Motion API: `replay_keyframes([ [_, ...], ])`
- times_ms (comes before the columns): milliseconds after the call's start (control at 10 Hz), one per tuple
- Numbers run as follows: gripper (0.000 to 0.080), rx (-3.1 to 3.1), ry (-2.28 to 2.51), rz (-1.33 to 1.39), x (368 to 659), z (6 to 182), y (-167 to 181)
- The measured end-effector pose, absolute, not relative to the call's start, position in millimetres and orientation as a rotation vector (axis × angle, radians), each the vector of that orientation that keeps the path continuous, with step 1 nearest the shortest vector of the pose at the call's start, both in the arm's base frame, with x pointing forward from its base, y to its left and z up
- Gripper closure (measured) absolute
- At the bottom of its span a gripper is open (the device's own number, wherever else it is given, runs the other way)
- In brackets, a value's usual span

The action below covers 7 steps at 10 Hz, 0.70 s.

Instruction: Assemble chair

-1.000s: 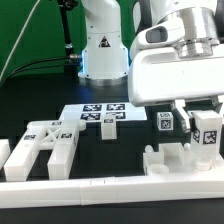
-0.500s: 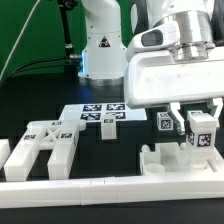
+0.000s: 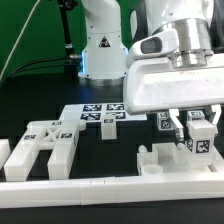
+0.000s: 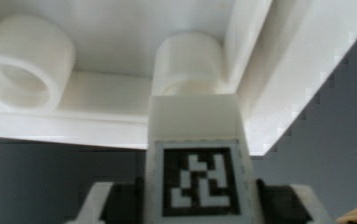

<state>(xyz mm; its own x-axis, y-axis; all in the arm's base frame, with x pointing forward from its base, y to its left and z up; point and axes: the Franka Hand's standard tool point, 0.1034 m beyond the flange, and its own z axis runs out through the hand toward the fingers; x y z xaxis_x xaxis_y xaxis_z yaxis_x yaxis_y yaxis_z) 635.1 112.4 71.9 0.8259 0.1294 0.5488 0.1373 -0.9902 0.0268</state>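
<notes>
My gripper (image 3: 200, 132) is shut on a small tagged white chair piece (image 3: 201, 143), holding it just over the low notched chair block (image 3: 165, 160) at the exterior view's right. In the wrist view the held piece (image 4: 198, 165) fills the middle, with the dark fingers (image 4: 111, 202) against its sides. Past it lies a white part with a round peg (image 4: 194, 60) and a round socket (image 4: 22, 80). A second tagged cube (image 3: 165, 122) stands behind the block. A slotted frame (image 3: 45, 145) lies at the exterior view's left.
The marker board (image 3: 100, 115) lies flat mid-table. A long white border rail (image 3: 100, 187) runs along the front. The arm's glossy white base (image 3: 103, 50) stands at the back, and a small white piece (image 3: 4, 152) sits at the far left edge.
The gripper has carried the tagged piece slightly toward the exterior view's left and lower, closer to the notched block. Its grip is unchanged.
</notes>
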Motion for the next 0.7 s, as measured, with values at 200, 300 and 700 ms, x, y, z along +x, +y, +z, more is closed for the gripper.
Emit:
replay_keyframes([
  [200,0.0494,-2.989,-0.22,-0.896,635.0,71.6,112.4],
  [300,0.0318,-2.989,-0.221,-0.896,634.9,71.6,112.5],
  [700,0.0153,-2.99,-0.223,-0.896,634.8,71.3,112.4],
])
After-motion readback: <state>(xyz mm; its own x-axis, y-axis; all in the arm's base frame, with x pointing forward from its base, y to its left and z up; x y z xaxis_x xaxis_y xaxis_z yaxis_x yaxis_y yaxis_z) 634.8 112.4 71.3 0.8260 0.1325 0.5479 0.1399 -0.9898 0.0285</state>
